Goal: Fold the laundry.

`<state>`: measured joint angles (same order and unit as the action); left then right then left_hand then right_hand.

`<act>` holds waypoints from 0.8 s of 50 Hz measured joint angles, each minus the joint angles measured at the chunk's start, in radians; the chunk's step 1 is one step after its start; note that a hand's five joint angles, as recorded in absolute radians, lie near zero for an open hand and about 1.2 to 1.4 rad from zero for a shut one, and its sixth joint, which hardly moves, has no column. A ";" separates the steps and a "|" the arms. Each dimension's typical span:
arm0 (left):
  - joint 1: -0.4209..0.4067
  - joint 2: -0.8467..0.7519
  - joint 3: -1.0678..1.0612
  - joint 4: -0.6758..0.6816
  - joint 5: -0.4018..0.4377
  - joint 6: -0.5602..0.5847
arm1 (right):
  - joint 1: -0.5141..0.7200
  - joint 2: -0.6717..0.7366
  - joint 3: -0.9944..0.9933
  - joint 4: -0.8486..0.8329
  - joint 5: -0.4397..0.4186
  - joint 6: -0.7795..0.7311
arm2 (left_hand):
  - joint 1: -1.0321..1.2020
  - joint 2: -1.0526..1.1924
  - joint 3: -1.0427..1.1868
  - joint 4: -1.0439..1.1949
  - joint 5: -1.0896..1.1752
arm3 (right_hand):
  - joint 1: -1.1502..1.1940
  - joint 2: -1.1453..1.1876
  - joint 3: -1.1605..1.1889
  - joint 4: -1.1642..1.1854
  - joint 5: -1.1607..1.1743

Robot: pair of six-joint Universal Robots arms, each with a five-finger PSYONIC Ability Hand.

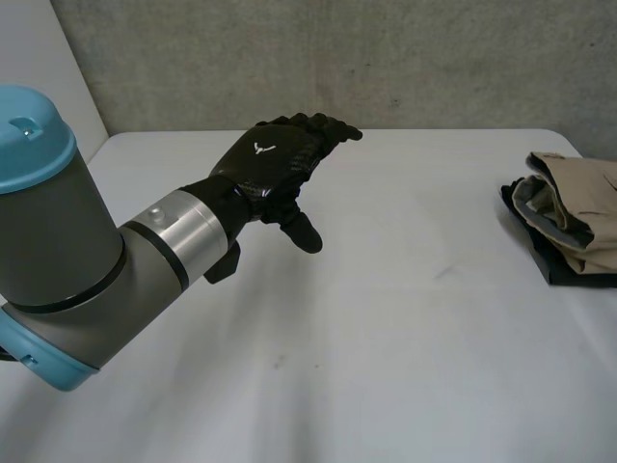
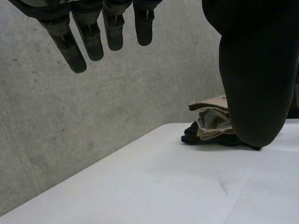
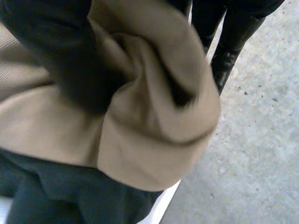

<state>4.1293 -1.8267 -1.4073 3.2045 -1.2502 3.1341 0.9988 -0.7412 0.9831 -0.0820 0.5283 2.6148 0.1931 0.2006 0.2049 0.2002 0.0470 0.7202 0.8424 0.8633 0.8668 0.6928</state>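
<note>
- Head view has the left hand (image 1: 265,159) hovering above the bare middle of the surface (image 1: 386,347), well apart from the laundry. Its fingers (image 2: 88,39) are straight and spread, the thumb hangs down, and it grasps nothing.
- That pose reads as keeping clear while the other arm works, or as waiting to help.
- The stack of clothes (image 1: 569,217) sits at the right edge of the surface, towards the far side, with the concrete wall (image 1: 386,58) behind it.
- In the right wrist view the right hand (image 3: 70,56) is on the beige garment (image 3: 149,135). The thumb lies on one side of a rolled fold and the fingers (image 3: 229,51) on the other, so it appears to pinch that fold.
- The likely reason for this hold is to set or tidy the top piece of the stack, though that is a judgement.
- The beige cloth looks thick and is bunched into a soft, rounded roll, not lying flat. A dark garment (image 3: 70,196) lies beneath it.
- From the head view the stack shows beige over grey over black. Its edges are uneven, so it looks loosely folded, and the top piece probably needs smoothing.
</note>
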 measured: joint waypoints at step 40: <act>0.076 0.083 0.000 -0.001 -0.132 -0.011 | 0.230 -0.456 -0.031 0.214 0.735 0.234 | 0.000 0.000 0.000 0.000 0.000 | -0.524 -0.627 -0.654 -0.640 -0.629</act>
<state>4.2049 -1.7440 -1.4075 3.2032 -1.3824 3.1231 1.2293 -1.1971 0.9516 0.1318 1.2635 2.8487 0.1930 0.2006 0.2049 0.2002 0.0470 0.1962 0.2149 0.2097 0.2266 0.0638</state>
